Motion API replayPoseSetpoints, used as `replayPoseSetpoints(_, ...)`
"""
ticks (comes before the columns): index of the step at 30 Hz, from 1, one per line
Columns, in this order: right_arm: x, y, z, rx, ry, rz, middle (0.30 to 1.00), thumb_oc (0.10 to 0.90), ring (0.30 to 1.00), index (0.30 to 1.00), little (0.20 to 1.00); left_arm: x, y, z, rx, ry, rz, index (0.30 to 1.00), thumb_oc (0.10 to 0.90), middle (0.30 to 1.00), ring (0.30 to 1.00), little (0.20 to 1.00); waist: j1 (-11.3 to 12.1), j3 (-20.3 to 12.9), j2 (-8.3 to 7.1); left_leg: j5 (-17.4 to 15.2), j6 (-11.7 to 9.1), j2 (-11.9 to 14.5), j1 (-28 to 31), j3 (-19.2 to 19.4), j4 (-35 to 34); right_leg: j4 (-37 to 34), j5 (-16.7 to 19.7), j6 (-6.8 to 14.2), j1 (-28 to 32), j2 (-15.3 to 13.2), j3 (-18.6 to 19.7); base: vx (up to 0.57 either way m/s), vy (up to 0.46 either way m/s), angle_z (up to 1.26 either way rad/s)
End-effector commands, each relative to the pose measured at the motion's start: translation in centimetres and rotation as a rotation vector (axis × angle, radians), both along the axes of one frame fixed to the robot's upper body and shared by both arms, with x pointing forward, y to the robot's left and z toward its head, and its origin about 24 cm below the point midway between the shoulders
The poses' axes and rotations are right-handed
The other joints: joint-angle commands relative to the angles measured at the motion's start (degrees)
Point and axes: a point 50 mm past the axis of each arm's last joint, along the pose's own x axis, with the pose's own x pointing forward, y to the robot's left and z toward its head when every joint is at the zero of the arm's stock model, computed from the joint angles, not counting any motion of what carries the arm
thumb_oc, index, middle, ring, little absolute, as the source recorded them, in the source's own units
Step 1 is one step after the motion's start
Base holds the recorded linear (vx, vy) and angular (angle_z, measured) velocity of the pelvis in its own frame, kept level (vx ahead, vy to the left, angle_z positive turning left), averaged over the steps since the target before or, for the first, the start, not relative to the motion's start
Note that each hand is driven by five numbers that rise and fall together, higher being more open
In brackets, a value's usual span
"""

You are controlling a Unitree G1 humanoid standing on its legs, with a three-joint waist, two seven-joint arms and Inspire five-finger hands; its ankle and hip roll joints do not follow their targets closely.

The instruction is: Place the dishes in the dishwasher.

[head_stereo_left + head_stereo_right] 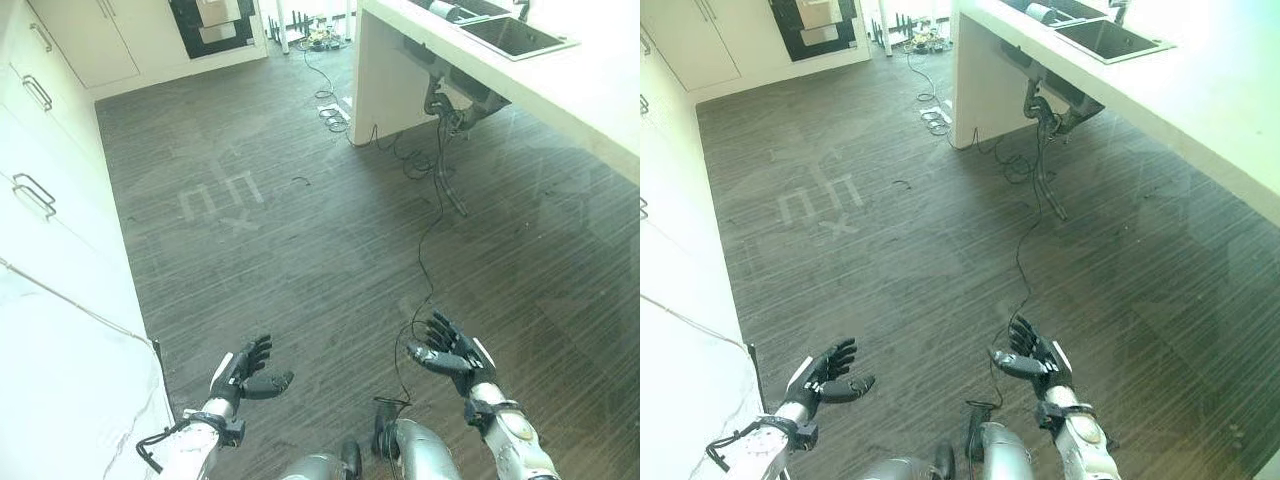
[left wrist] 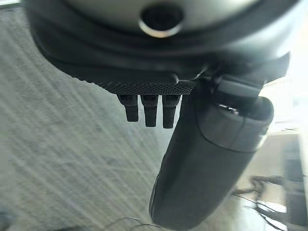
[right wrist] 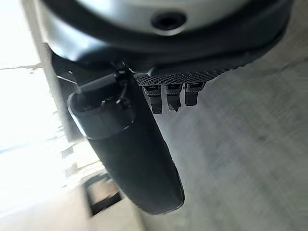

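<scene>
My left hand (image 1: 248,372) hung with its fingers (image 2: 149,109) loosely spread and its thumb (image 2: 207,159) out to the side, palm turned inward, holding nothing. My right hand (image 1: 452,356) mirrored it, fingers (image 3: 168,97) relaxed and thumb (image 3: 132,154) extended, also empty. Both hands floated low above the dark plank floor (image 1: 300,250), well apart from each other and touching nothing.

Outward from the hands, white drawers (image 1: 40,190) with metal handles ran along my left side, and a pale worktop (image 1: 50,390) lay just beside my left arm. Ahead and to my right stood a white counter (image 1: 600,90) with a dark sink (image 1: 510,35) sunk into it; a pale round object beside the sink was too small to identify. Loose cables (image 1: 430,200) trailed from under the counter across the floor toward me.

I could make out no dishes in these views, and I could not tell which cabinet front, if any, was the dishwasher. I judged the task not yet begun: nothing was grasped and nothing loaded.

The risks I judged from here were these. The cables lay on the path to the counter and could snag a foot during an approach. With the dishes unlocated, a reach made too early could strike the counter edge or a drawer handle. Open, relaxed fingers would need a firm, centred closure on any dish, since a smooth rim could slip from a shallow pinch and drop to the hard floor.
</scene>
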Motion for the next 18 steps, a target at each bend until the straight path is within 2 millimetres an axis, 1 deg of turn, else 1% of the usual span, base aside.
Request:
replayPoseSetpoints(1,2.5,-1.1,3.5,0.017,-0.205,-0.008,0.9,0.8,0.9,0.9,0.9,1.4,-0.5,2.1,-0.005,-0.15,-0.052,0.9,0.8,0.9,0.9,0.9,-0.48,-0.47,0.44,-6.64,-2.26,2.06,2.58,-8.3,2.81,4.93,4.2,3.05,3.96,-1.49,2.36,0.59,-0.07,0.31)
replayPoseSetpoints(2,2.3,-1.1,3.4,0.016,-0.198,-0.011,0.9,0.8,0.9,0.9,0.9,1.1,-0.6,1.9,-0.007,-0.139,-0.053,0.9,0.8,0.9,0.9,0.9,-0.63,-0.84,0.22,-7.19,-2.35,1.87,3.39,-8.69,2.81,4.93,4.1,2.73,4.57,-1.31,2.94,0.54,-0.073,0.15)
replayPoseSetpoints(4,2.1,-1.1,3.1,0.029,-0.185,-0.021,0.9,0.8,0.9,0.9,0.9,0.7,-0.7,1.4,-0.007,-0.118,-0.048,0.9,0.8,0.9,0.9,0.9,-0.96,-1.4,0.31,-7.34,-2.68,2.0,4.71,-9.53,2.81,4.93,3.79,2.02,5.54,-0.34,4.32,0.39,-0.061,-0.09)
replayPoseSetpoints(5,2.1,-1.1,3.0,0.034,-0.183,-0.021,0.9,0.8,0.9,0.9,0.9,0.5,-0.7,1.1,-0.009,-0.11,-0.039,0.9,0.8,0.9,0.9,0.9,-1.23,-1.88,0.38,-7.06,-3.07,2.32,5.43,-9.94,2.81,4.93,3.49,1.35,5.94,0.09,4.71,0.36,-0.04,0.05)
replayPoseSetpoints(6,2.1,-1.1,3.0,0.029,-0.182,-0.019,0.9,0.8,0.9,0.9,0.9,0.4,-0.7,1.0,-0.014,-0.107,-0.034,0.9,0.8,0.9,0.9,0.9,-1.32,-1.94,0.82,-7.15,-3.58,3.11,6.85,-9.93,2.81,4.93,2.68,0.72,6.74,0.83,4.83,0.37,-0.026,0.36)
replayPoseSetpoints(7,2.1,-1.1,3.0,0.019,-0.181,-0.016,0.9,0.8,0.9,0.9,0.9,0.3,-0.7,0.9,-0.019,-0.105,-0.027,0.9,0.8,0.9,0.9,0.9,-1.47,-2.2,0.96,-6.6,-4.5,3.7,8.01,-9.56,2.81,4.93,1.69,-0.06,7.74,1.27,5.12,0.54,-0.04,0.47)
replayPoseSetpoints(8,2.3,-1.4,3.3,-0.001,-0.18,-0.006,0.9,0.8,0.9,0.9,0.9,0.1,-0.7,0.7,-0.027,-0.103,-0.011,0.9,0.8,0.9,0.9,0.9,-1.07,-2.82,0.73,2.5,-7.19,4.89,11.52,-8.58,2.81,4.93,-1.17,-1.71,10.5,1.8,6.11,0.59,-0.067,0.12)
replayPoseSetpoints(9,2.4,-1.8,3.5,-0.013,-0.191,-0.003,0.9,0.8,0.9,0.9,0.9,0.2,-0.9,0.7,-0.045,-0.115,0.0,0.9,0.8,0.9,0.9,0.9,-0.44,-2.7,-0.2,8.57,-8.48,5.06,9.34,-8.17,7.67,4.93,-2.51,-2.53,12.02,1.15,7.1,0.58,-0.071,-0.26)
replayPoseSetpoints(11,2.4,-2.5,3.9,-0.051,-0.205,0.012,0.9,0.8,0.9,0.9,0.9,0.1,-1.2,0.7,-0.073,-0.126,0.013,0.9,0.8,0.9,0.9,0.9,0.45,-1.96,-0.63,12.54,-10.23,4.06,1.68,-7.47,23.08,4.93,-4.08,-3.79,14.59,1.08,8.09,0.39,-0.049,-0.04)
replayPoseSetpoints(12,2.4,-3.0,4.2,-0.068,-0.218,0.011,0.9,0.8,0.9,0.9,0.9,0.3,-1.0,0.9,-0.074,-0.127,0.009,0.9,0.8,0.9,0.9,0.9,0.98,-1.05,-1.56,14.03,-10.4,4.83,-6.34,-5.69,33.88,4.93,-5.27,-4.82,16.73,0.6,8.44,0.32,-0.046,0.05)
replayPoseSetpoints(13,2.4,-3.1,4.3,-0.069,-0.222,0.01,0.9,0.8,0.9,0.9,0.9,0.3,-1.0,1.0,-0.075,-0.127,0.007,0.9,0.8,0.9,0.9,0.9,1.02,-0.94,-1.35,13.9,-10.33,5.24,-7.75,-5.67,35.23,4.93,-5.44,-4.96,16.97,0.87,8.35,0.31,-0.027,-0.1)
replayPoseSetpoints(14,2.4,-3.3,4.5,-0.068,-0.232,0.006,0.9,0.8,0.9,0.9,0.9,0.4,-1.0,1.0,-0.079,-0.127,0.003,0.9,0.8,0.9,0.9,0.9,1.5,-0.39,-1.12,13.44,-9.88,5.16,-11.02,-5.31,35.3,4.93,-5.95,-5.17,18.01,1.36,8.49,0.31,0.05,-0.23)
replayPoseSetpoints(15,2.6,-3.2,4.6,-0.067,-0.244,0.008,0.9,0.8,0.9,0.9,0.9,0.4,-1.0,1.0,-0.079,-0.126,-0.001,0.9,0.8,0.9,0.9,0.9,2.3,0.2,-0.82,12.22,-9.0,4.42,-12.61,-4.87,30.5,4.93,-6.66,-5.05,19.16,2.05,8.92,0.43,0.112,-0.21)
replayPoseSetpoints(16,2.9,-2.9,4.8,-0.07,-0.251,0.02,0.9,0.8,0.9,0.9,0.9,0.3,-1.1,0.9,-0.076,-0.126,0.001,0.9,0.8,0.9,0.9,0.9,2.95,0.29,-1.01,11.07,-7.87,3.28,-12.38,-4.31,23.16,4.93,-7.18,-4.69,19.58,2.26,9.72,0.45,0.17,-0.32)
replayPoseSetpoints(17,3.1,-2.6,4.8,-0.072,-0.254,0.033,0.9,0.8,0.9,0.9,0.9,0.1,-1.1,0.7,-0.074,-0.124,0.007,0.9,0.8,0.9,0.9,0.9,3.37,0.26,-1.11,10.95,-7.36,3.45,-11.08,-4.08,16.77,4.93,-7.91,-4.4,20.1,2.62,10.27,0.48,0.242,-0.3)
replayPoseSetpoints(18,3.3,-2.1,4.9,-0.075,-0.254,0.044,0.9,0.8,0.9,0.9,0.9,-0.1,-1.1,0.6,-0.077,-0.12,0.015,0.9,0.8,0.9,0.9,0.9,3.92,0.34,-0.86,11.7,-7.22,4.24,-9.67,-4.01,7.52,4.93,-8.86,-4.04,21.1,3.18,10.67,0.41,0.232,-0.68)
